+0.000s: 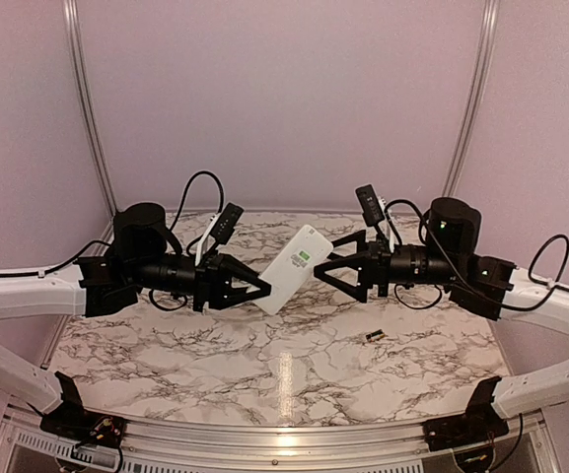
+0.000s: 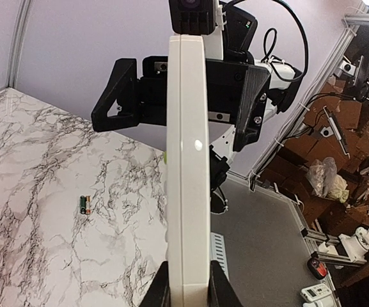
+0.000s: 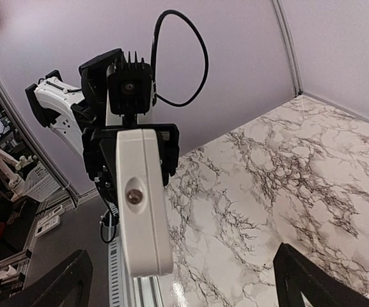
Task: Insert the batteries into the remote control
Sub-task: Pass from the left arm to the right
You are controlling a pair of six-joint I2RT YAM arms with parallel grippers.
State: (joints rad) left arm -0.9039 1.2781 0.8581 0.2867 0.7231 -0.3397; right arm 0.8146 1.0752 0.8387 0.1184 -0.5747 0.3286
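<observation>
White plastic is what the remote control [image 1: 294, 266] is made of, and it is up in the air over the marble table [image 1: 166, 345]. The left gripper [image 1: 260, 286] pinches 1 end of it tight. The right gripper [image 1: 328, 264] is wide open and holds nothing. It sits just beside the other end of the remote. In its own camera its 2 fingers [image 3: 69, 281] stand far apart, and the remote does not touch them.

The 2 batteries [image 1: 374, 336] lie side by side on the table, on the right side, well apart from the remote. They are not loaded yet.

I think the step in hand is getting the remote ready, so the job is only starting. I cannot tell if the battery door is on or off. Next, I think the right gripper must close on the other end of the remote. The batteries are tiny, so later it needs a careful pinch on just 1.
</observation>
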